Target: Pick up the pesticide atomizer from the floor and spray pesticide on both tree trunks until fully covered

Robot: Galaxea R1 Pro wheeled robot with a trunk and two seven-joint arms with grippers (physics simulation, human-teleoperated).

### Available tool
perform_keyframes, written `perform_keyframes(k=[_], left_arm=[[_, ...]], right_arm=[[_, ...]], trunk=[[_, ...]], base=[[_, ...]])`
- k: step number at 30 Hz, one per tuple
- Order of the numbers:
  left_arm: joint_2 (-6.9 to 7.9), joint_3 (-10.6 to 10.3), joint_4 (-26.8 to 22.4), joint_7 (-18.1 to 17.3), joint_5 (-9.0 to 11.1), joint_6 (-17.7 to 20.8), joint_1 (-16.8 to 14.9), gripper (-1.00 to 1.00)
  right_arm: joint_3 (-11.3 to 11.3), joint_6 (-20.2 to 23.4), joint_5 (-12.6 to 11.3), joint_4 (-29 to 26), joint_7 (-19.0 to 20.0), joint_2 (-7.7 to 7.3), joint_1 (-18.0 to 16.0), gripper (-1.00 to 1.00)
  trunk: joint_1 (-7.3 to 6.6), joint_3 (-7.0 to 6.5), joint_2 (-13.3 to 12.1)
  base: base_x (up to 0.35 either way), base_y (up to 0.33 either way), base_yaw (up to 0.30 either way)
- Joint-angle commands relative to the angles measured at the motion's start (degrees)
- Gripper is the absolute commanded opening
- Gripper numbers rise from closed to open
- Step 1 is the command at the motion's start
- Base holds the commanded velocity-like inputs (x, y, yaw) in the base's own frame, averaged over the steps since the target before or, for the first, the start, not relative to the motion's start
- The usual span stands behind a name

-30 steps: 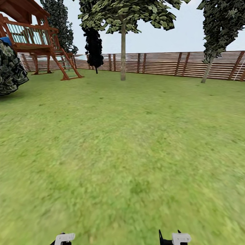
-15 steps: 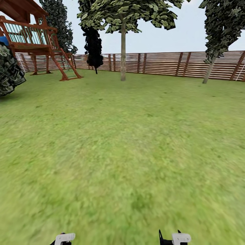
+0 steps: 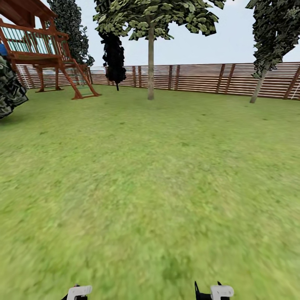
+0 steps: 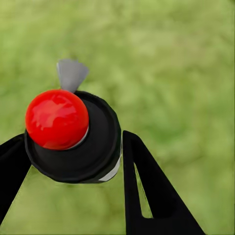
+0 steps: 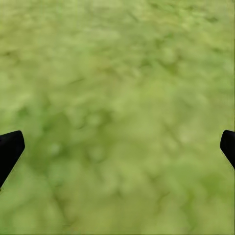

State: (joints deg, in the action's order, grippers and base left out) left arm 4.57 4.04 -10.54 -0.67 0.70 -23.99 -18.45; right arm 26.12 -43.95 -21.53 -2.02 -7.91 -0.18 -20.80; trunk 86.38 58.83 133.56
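Left hand (image 4: 73, 161): pinching pesticide atomizer (image 4: 73, 139) at black collar below red cap | right hand (image 5: 117, 147): spread, empty, over lawn (image 3: 150, 187) | atomizer: likely rigid, light, smooth; hold collar | trees (image 3: 151, 58), (image 3: 260, 83): far, by fence (image 3: 196, 77)

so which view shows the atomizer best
The left wrist view: the atomizer, red knob and black cap, sits between the left gripper fingers. The head view has just the arms' white tips at the bottom edge.

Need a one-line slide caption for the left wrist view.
Left gripper holding the pesticide atomizer, red knob up, above blurred lawn.
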Motion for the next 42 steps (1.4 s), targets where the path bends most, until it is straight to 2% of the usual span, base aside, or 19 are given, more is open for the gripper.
perform_keyframes(k=[1,42], left_arm=[[0.0,0.0,0.0,0.0,0.0,0.0,0.0,-1.0],[0.0,0.0,0.0,0.0,0.0,0.0,0.0,-1.0]], right_arm=[[0.0,0.0,0.0,0.0,0.0,0.0,0.0,1.0],[0.1,0.0,0.2,0.0,0.1,0.0,0.0,1.0]], trunk=[[0.0,0.0,0.0],[0.0,0.0,0.0]], base=[[0.338,0.0,0.0],[0.338,0.0,0.0]])
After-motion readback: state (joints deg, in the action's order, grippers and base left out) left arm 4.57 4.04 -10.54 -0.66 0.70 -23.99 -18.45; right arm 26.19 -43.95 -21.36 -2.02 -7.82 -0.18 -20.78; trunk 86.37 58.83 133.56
